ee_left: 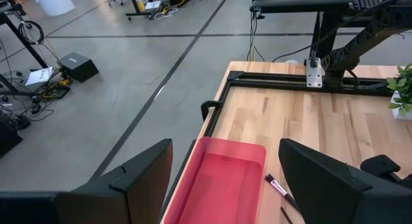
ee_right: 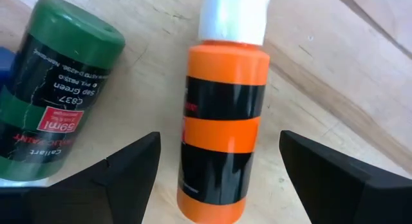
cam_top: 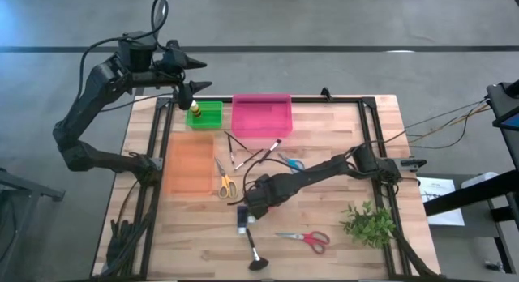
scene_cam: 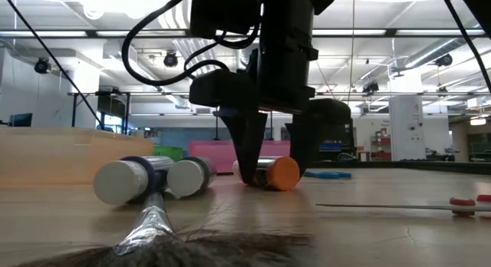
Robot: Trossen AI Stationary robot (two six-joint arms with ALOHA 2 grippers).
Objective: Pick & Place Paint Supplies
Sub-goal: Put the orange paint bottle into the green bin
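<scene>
An orange paint bottle [ee_right: 222,121] with a white cap lies on its side on the table. My right gripper [ee_right: 219,179] is open and low over it, one finger on either side of it without touching. The low view shows the bottle [scene_cam: 278,173] between the lowered fingers of the gripper [scene_cam: 272,171]. A green bottle [ee_right: 58,89] lies right beside it. My left gripper [cam_top: 193,91] is open and hovers over the small green bin [cam_top: 207,116], where a small yellow-topped bottle [cam_top: 195,109] sits. Its wrist view shows the gripper [ee_left: 225,179] holding nothing.
A pink bin [cam_top: 262,114] and an orange bin [cam_top: 188,164] stand near the far-left part of the table. Yellow scissors [cam_top: 225,181], blue scissors [cam_top: 290,162], red scissors [cam_top: 306,237], brushes [cam_top: 235,148], a big brush [cam_top: 254,254], a dark bottle [cam_top: 243,221] and a plant sprig [cam_top: 369,221] lie about.
</scene>
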